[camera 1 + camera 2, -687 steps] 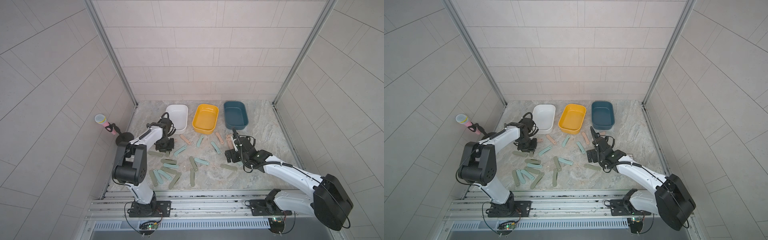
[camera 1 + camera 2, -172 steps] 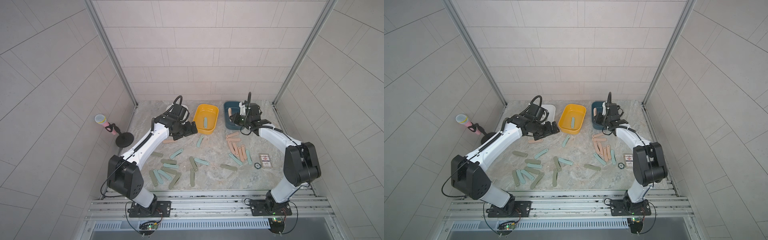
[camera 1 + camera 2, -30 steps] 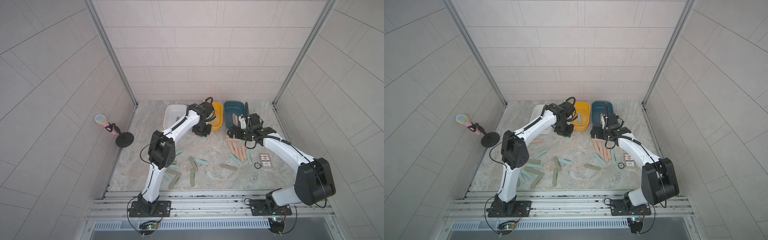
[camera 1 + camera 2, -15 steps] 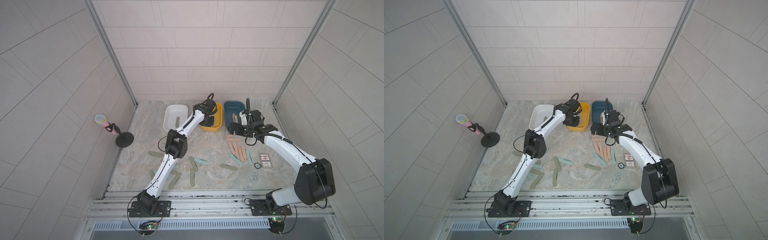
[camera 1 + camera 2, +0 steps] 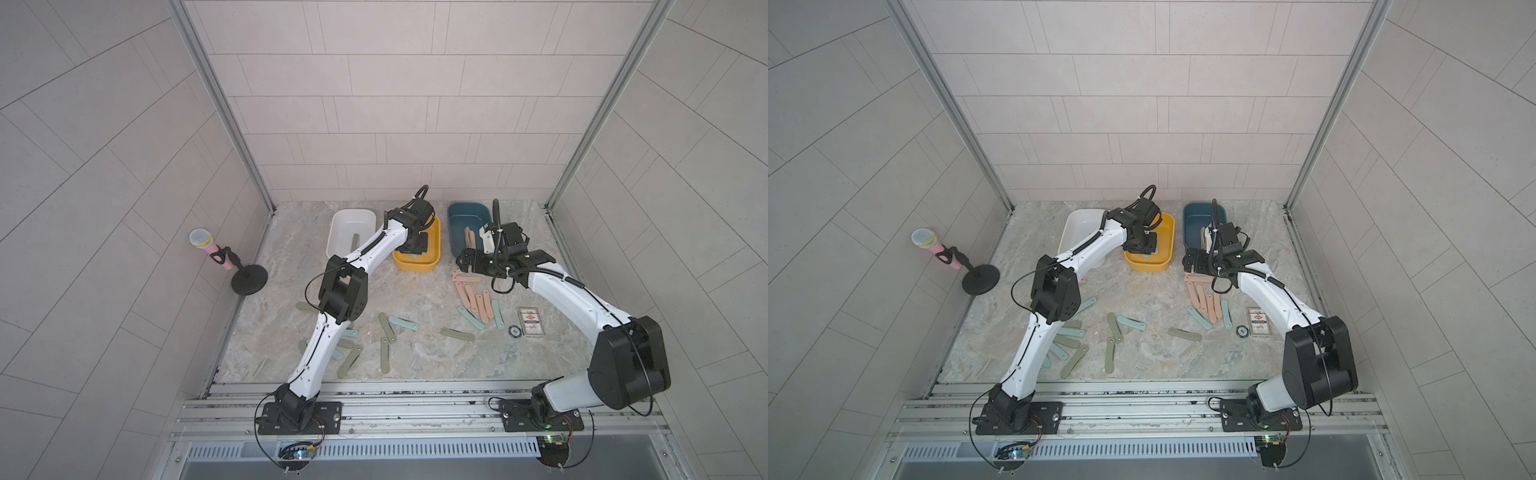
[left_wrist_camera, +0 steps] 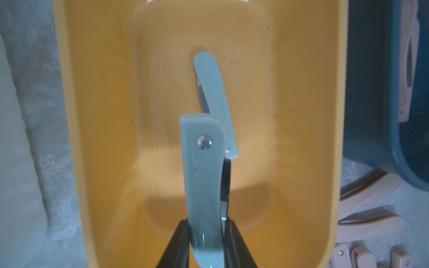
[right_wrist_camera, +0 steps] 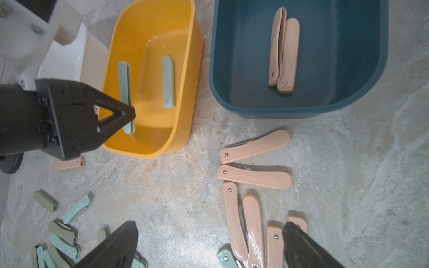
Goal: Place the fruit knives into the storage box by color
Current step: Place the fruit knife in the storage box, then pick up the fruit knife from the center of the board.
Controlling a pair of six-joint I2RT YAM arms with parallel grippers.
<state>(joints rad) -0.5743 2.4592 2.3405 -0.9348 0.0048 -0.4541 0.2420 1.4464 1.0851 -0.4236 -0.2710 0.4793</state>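
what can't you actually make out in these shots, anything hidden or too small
White box: the left arm covers part of its floor in both top views, so its count is uncertain.
Floor pile of green and teal knives: the same arm hides some, both top views.
Printed card and black disc: markings too small, top views.

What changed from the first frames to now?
Left gripper left the table pile and hangs over the yellow bin, jaws shut on a teal knife. Bins were empty; now an olive knife lies in the white bin, a second teal knife in the yellow, two pink knives in the blue bin. Right gripper moved near the blue bin, jaws open. Microphone unmoved.
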